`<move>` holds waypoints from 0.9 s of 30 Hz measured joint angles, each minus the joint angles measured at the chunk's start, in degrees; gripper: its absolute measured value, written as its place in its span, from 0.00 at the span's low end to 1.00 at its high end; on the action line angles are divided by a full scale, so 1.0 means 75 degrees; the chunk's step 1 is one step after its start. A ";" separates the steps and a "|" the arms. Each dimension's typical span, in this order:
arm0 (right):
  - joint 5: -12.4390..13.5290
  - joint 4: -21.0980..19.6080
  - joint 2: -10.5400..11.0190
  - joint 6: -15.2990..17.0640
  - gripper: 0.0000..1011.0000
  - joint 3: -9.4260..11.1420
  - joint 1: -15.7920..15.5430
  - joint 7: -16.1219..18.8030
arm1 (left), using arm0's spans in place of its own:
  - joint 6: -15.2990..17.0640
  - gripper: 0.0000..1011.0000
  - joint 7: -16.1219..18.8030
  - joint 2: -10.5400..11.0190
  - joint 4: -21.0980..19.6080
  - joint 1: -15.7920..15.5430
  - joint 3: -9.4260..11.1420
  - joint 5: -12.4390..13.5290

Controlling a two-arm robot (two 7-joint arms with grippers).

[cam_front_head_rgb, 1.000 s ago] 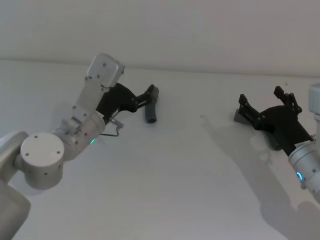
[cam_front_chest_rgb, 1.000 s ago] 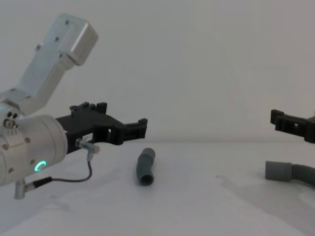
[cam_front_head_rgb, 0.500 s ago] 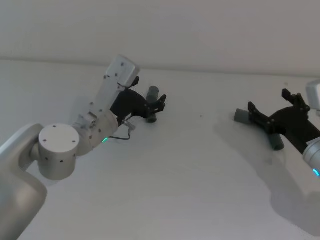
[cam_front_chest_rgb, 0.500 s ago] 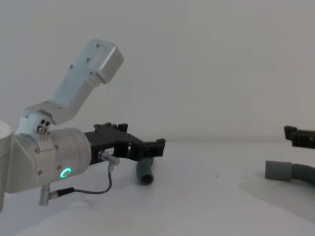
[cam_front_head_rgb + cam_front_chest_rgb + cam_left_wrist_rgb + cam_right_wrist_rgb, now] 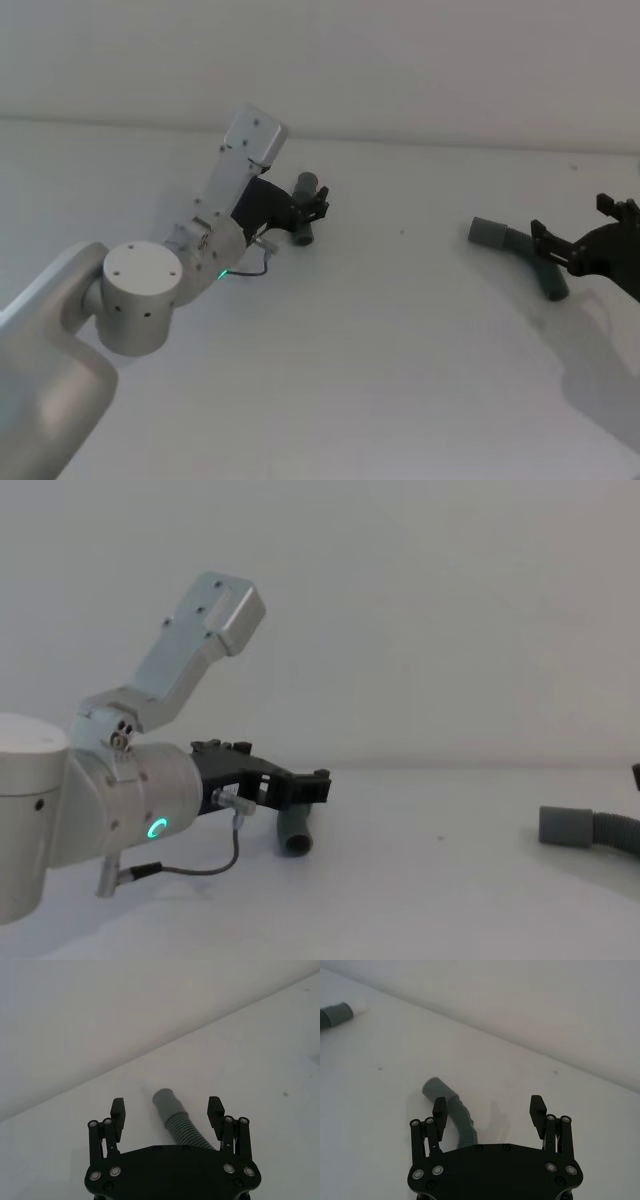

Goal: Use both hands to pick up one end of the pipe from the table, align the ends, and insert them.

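Plain pale grey wall

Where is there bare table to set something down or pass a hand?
Widest free patch: the middle of the table, between the short tube and the hose cuff, extending toward the robot. Crowded: the left side, where the open left gripper sits at the short tube, and the right edge, where the open right gripper is by the ribbed hose.

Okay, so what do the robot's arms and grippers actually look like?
The left gripper and right gripper are black, two-fingered, with flat bodies dotted with small silver screws. The left arm is silver and cylindrical, with a green ring light, a boxy silver link and a thin grey cable.
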 joint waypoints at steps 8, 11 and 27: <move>0.0181 -0.0030 0.0045 0.0671 0.99 0.0166 0.0069 0.0143 | 0.0382 0.99 0.0436 -0.0304 -0.0021 0.0049 -0.0164 0.0027; 0.0263 -0.0028 0.0054 0.0914 0.99 0.0225 0.0102 0.0227 | 0.0472 0.99 0.0478 -0.0432 -0.0003 0.0061 -0.0254 -0.0052; 0.0462 0.0119 0.0050 0.1459 0.99 0.0316 0.0256 0.0456 | 0.0728 0.99 0.0429 -0.0965 0.0325 0.0043 -0.0661 -0.0555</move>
